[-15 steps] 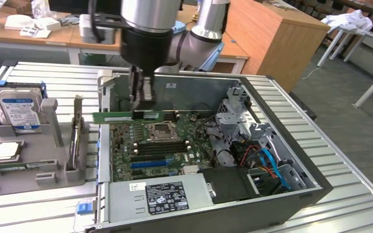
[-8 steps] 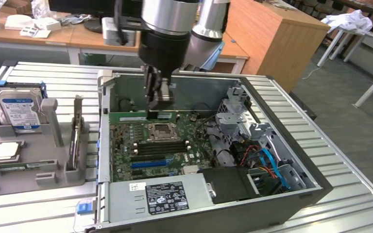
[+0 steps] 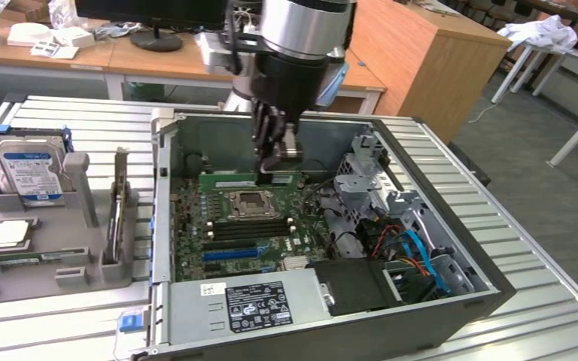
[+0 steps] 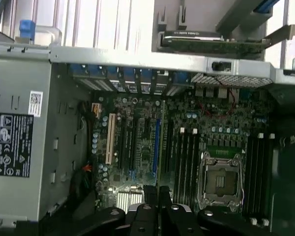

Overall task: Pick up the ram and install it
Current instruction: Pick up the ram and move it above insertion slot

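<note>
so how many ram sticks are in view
2: the ram, on edge in the tool above the motherboard, inside the case, and another lying in the grey parts holder. Others may be hidden.

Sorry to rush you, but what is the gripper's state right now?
The gripper is closed, holding the ram just above the motherboard.

1. Slatted metal worktop (image 3: 58, 120) is bearing the hardware.
2. Open computer case (image 3: 420, 325) is lying on its side, centre.
3. Grey parts holder (image 3: 78, 259) is sitting just beside it, at the exterior view's left.
</note>
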Available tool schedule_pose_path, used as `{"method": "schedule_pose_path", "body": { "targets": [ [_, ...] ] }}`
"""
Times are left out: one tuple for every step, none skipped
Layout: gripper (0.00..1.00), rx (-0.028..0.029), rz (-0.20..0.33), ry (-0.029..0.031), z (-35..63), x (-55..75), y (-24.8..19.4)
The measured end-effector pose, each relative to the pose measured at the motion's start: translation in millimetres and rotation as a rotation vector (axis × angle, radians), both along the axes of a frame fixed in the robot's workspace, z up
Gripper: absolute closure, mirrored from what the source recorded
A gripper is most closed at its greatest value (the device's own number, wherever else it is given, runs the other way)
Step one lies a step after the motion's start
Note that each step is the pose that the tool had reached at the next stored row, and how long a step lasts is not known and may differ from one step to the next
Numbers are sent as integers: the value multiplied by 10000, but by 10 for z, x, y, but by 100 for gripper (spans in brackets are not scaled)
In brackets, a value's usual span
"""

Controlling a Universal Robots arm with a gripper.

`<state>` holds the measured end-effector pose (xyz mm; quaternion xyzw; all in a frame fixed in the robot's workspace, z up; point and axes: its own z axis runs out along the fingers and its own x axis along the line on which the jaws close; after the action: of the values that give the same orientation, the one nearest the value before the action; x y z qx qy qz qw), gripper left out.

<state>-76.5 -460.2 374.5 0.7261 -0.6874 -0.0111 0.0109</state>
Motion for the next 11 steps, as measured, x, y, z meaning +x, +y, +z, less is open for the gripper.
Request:
{"method": "schedule_pose_path", "body": {
  "targets": [
    [87, -1, -1, 0, -1, 44, 0],
    [87, 0, -1, 1, -2, 92, 0],
    [87, 0, 1, 0, -2, 138, 0],
    [87, 0, 0, 0, -3, 182, 0],
    [87, 0, -1, 0, -4, 227, 0],
    [87, 0, 0, 0, -5, 272, 0],
    [87, 0, 0, 0, -5, 317, 0],
    [87, 0, -1, 0, -6, 360, 0],
    [87, -2, 0, 3, -5, 383, -1],
    [87, -2, 0, 2, -5, 384, -1],
    [87, -1, 1, 1, -5, 384, -1]
  ]
}}
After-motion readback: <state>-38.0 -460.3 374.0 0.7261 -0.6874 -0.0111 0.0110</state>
